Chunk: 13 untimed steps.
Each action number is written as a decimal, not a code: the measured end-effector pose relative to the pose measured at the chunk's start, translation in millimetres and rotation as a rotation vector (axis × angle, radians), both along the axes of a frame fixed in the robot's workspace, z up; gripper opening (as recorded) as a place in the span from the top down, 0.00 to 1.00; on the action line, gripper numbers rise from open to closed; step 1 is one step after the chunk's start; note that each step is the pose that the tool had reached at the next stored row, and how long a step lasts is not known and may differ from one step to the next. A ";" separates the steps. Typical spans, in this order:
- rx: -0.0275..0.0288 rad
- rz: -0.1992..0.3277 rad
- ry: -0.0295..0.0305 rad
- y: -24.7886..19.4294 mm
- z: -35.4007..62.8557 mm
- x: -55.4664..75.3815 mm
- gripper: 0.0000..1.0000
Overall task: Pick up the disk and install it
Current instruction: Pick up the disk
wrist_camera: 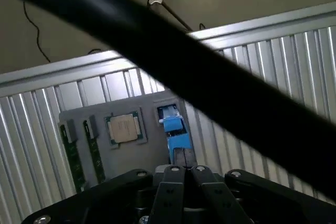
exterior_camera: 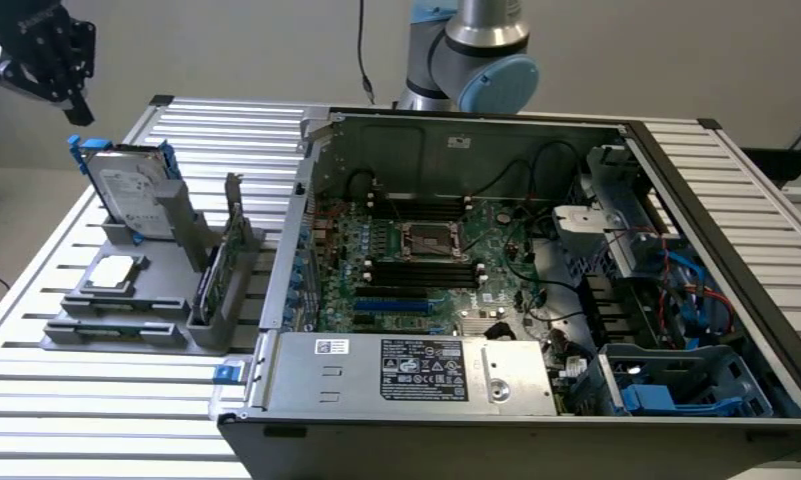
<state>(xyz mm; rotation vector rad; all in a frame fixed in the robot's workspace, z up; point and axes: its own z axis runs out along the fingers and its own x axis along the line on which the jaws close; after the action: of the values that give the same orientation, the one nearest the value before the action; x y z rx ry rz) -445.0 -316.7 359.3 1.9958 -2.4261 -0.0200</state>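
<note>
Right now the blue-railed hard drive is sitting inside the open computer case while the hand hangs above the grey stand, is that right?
Not quite. The disk stands upright in the grey stand beside the computer case, not inside it; the exterior view shows this. The hand does hang above the grey stand.

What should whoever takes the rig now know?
Hand: shut, holding nothing, hovering above the disk, apart from it.
Disk: upright in the grey holder on the table, to the exterior view's left of the open computer case.
Done: nothing yet; disk not grasped.
Left: pick-up and install.
</note>
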 end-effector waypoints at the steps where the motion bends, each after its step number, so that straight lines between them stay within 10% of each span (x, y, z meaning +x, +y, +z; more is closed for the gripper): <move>1: 0.0000 0.018 -0.0006 0.0 -0.6 0.0 0.89; 13: -0.0001 0.204 -0.0148 0.0 -5.6 0.0 0.89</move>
<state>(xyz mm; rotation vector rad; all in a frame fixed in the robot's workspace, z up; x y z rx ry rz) -445.0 -316.7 353.7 2.2395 -2.2175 -0.0050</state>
